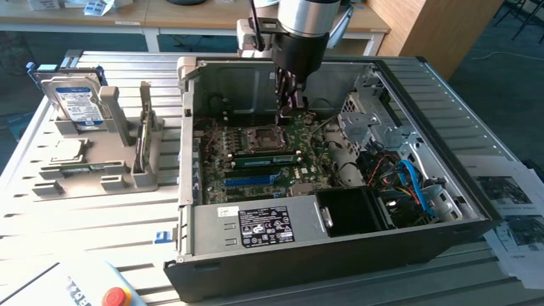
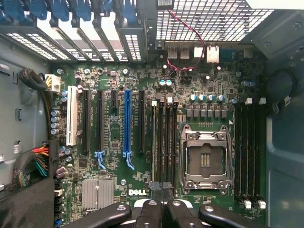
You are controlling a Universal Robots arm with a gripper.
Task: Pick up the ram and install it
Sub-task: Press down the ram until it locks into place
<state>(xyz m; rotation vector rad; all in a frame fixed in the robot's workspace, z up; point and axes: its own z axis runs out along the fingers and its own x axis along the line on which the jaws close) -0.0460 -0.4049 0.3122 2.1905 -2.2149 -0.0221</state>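
Slatted worktop (image 1: 102, 217) beneath opened computer case (image 1: 340, 248). Pincer (image 1: 291, 107) shut, empty, near frame centre over motherboard. Ram (image 1: 265, 159) seemingly lodged in slot just below processor socket (image 1: 259, 137). Seating stage, probably; calls for square, even downward pressure.

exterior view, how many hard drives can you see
1. The hard drive stands upright in the grey rack at the exterior view's left, outside the computer case. Others may be hidden inside the case.
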